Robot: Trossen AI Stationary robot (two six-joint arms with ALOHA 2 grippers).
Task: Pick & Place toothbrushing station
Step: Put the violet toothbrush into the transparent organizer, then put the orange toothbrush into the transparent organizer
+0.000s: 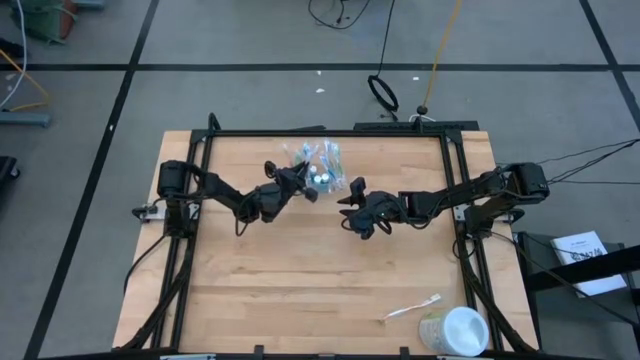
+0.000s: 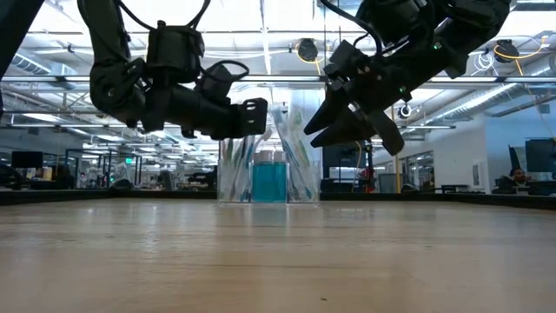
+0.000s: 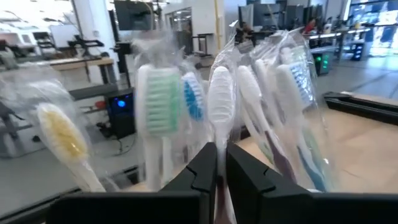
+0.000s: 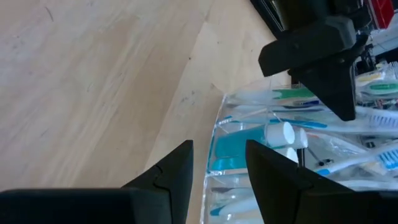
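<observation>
A small clear plastic cup (image 1: 322, 166) stands at the far middle of the table and shows in the low view (image 2: 268, 178). It holds several wrapped pastel toothbrushes (image 3: 163, 102) standing head up and small bottles of blue liquid with white caps. My left gripper (image 1: 305, 186) is at the cup's left-near side, shut on one white-headed toothbrush (image 3: 221, 99). My right gripper (image 1: 350, 196) hangs open and empty just right of the cup, above the table; its fingers frame the cup's side in the right wrist view (image 4: 217, 155). One more toothbrush (image 1: 412, 308) lies flat at the front right. My left gripper pinches the wrapped toothbrush's neck (image 3: 219, 165), just below the head, between its two fingers. The fingers come about level from the table's left-near side and lie across the handle. The toothbrush stands upright among the others in the cup, its lower end hidden.
A larger white cup (image 1: 456, 330) lies near the front right corner, beside the loose toothbrush. The black frame rails (image 1: 330, 131) run along the far edge just behind the clear cup. Bare wood (image 1: 300, 270) fills the middle and near left.
</observation>
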